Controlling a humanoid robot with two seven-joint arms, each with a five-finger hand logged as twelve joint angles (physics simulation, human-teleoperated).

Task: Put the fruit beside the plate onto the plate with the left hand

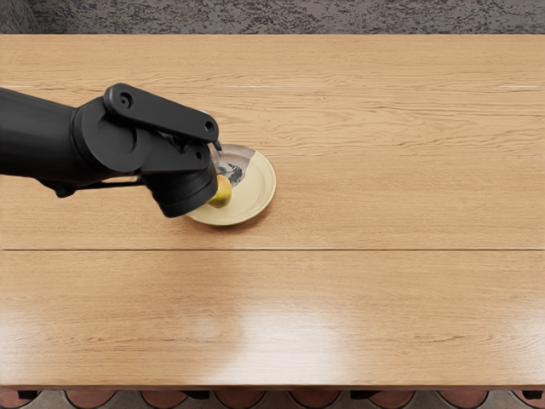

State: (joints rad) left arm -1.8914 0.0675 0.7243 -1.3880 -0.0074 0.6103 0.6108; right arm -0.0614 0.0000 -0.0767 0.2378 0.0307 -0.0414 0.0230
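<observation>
A cream plate (255, 192) lies on the wooden table, left of centre. My left arm comes in from the left edge and its black hand (183, 175) covers the plate's left part. A small yellow-green fruit (223, 192) shows at the hand's right edge, over the plate's surface. The hand's body hides the fingers, so I cannot see whether the fruit is held or lying on the plate. The right arm is out of view.
The wooden table (358, 281) stretches wide to the right and toward the front edge. A seam runs across it below the plate. A dark wall lies beyond the far edge.
</observation>
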